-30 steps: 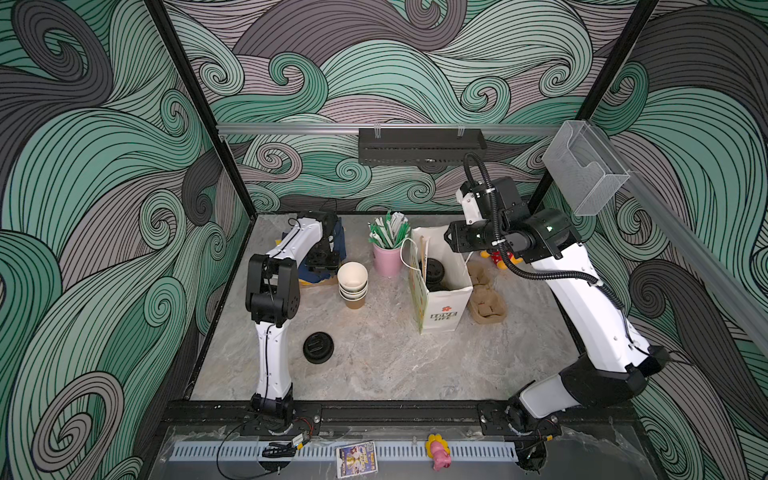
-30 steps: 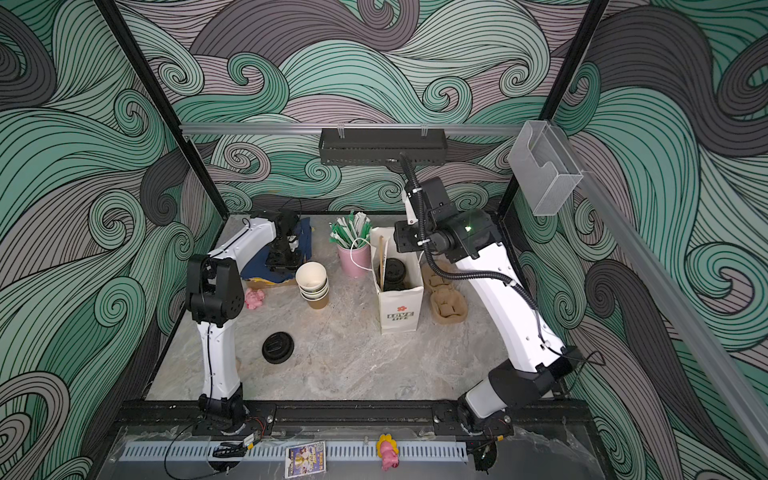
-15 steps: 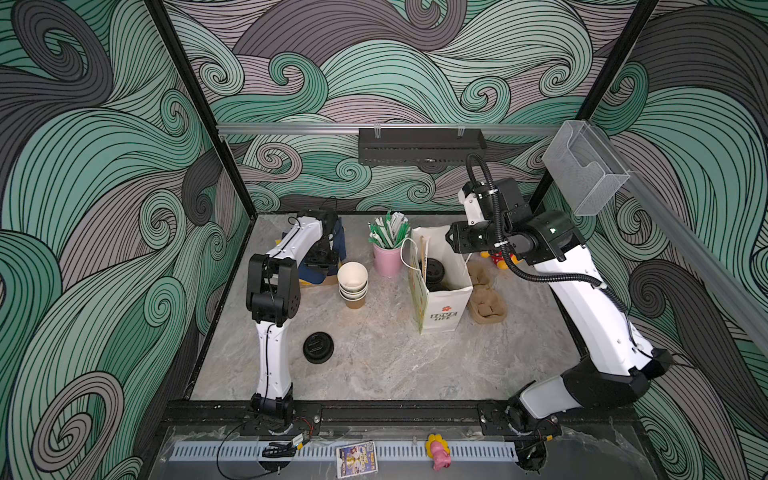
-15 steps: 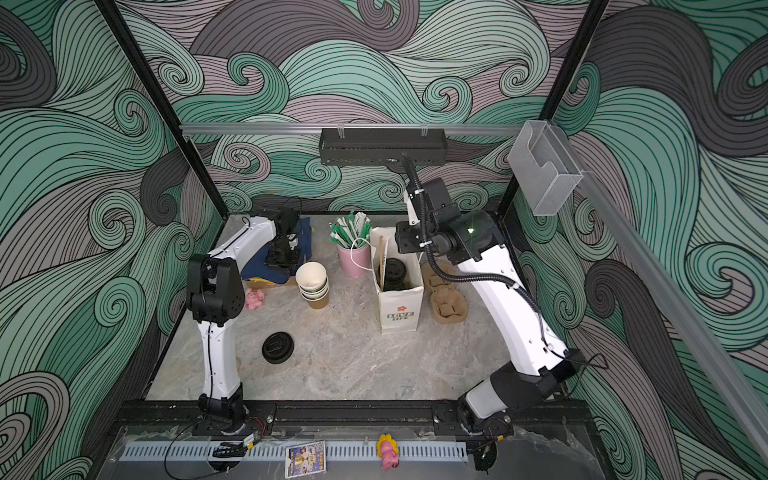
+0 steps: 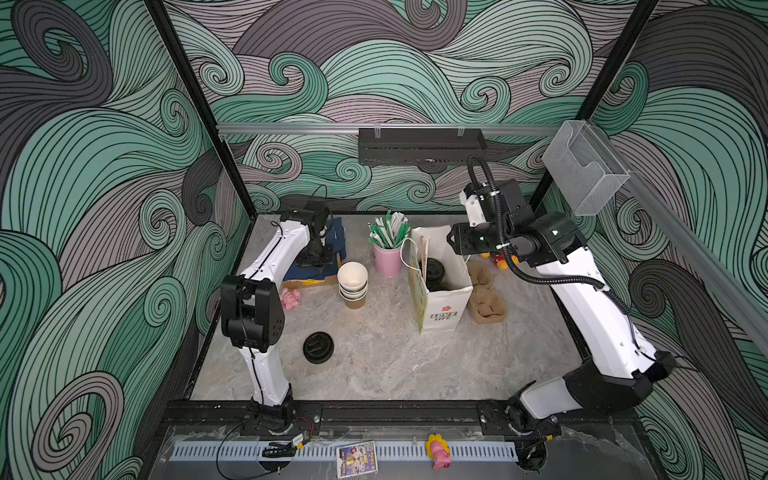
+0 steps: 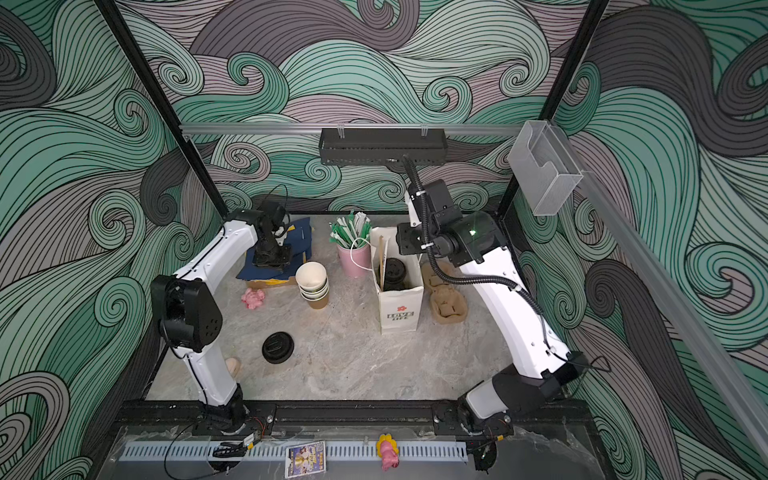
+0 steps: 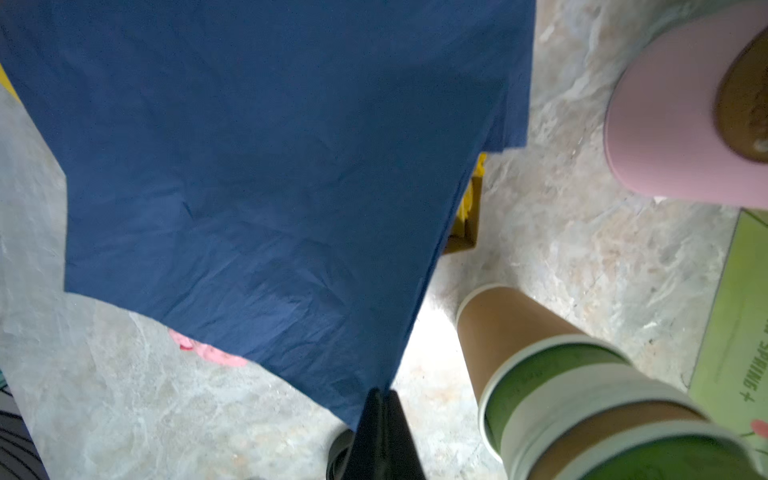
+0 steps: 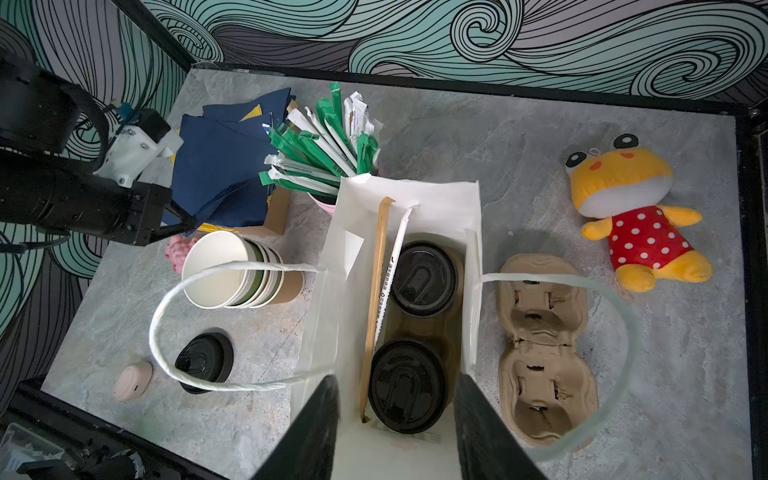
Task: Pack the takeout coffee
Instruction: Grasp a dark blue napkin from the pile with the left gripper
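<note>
Two takeout coffee cups with black sip lids [image 8: 424, 279] [image 8: 405, 384] stand in a pulp carrier inside the upright white paper bag [image 8: 415, 195]. A lid [image 5: 434, 272] [image 6: 394, 270] shows through the bag's mouth in both top views. My right gripper [image 8: 398, 377] hangs open over the bag's mouth with nothing between its fingers; in both top views it [image 5: 453, 241] [image 6: 401, 243] is by the bag's far edge. At the back left, my left gripper [image 7: 381, 392] [image 5: 316, 259] is shut on a corner of a blue napkin [image 7: 270, 166].
A stack of empty paper cups [image 5: 352, 284] and a pink cup of straws [image 5: 388, 257] stand left of the bag. A loose black lid [image 5: 318, 347] lies nearer the front. An empty pulp carrier [image 5: 486, 299] lies to the bag's right. A plush toy [image 8: 623, 208] lies beyond it.
My left gripper has closed on the corner of the blue napkin. The right arm has barely shifted above the bag.
</note>
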Controlling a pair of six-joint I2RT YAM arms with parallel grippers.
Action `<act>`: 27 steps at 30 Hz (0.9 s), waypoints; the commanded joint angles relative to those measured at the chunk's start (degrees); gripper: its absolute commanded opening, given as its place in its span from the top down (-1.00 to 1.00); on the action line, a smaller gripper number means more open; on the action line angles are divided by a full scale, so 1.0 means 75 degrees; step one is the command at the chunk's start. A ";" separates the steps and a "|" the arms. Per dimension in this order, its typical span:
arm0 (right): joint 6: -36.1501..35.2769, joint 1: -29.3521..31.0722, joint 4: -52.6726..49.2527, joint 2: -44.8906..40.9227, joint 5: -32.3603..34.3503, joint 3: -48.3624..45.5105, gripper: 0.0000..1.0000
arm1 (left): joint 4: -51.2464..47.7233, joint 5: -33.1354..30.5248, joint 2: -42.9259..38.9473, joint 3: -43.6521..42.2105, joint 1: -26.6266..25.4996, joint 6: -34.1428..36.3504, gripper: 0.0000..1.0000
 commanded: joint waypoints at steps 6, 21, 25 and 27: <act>-0.0049 -0.0029 0.0058 -0.0064 0.0098 -0.0011 0.05 | 0.0459 0.0395 -0.0101 -0.0757 -0.0084 -0.0095 0.44; -0.0085 -0.0019 0.0057 0.0059 -0.0062 0.0086 0.05 | 0.1392 -0.0908 -0.0130 -0.1457 -0.0715 -0.0800 -0.65; -0.0098 -0.0022 0.0050 0.0047 -0.0059 0.0078 0.05 | 0.1528 -0.1176 0.0066 -0.1375 -0.0707 -0.0814 -0.64; -0.0098 -0.0019 0.0048 0.0033 -0.0067 0.0056 0.05 | 0.1496 -0.1177 0.0202 -0.1267 -0.0715 -0.0824 -0.63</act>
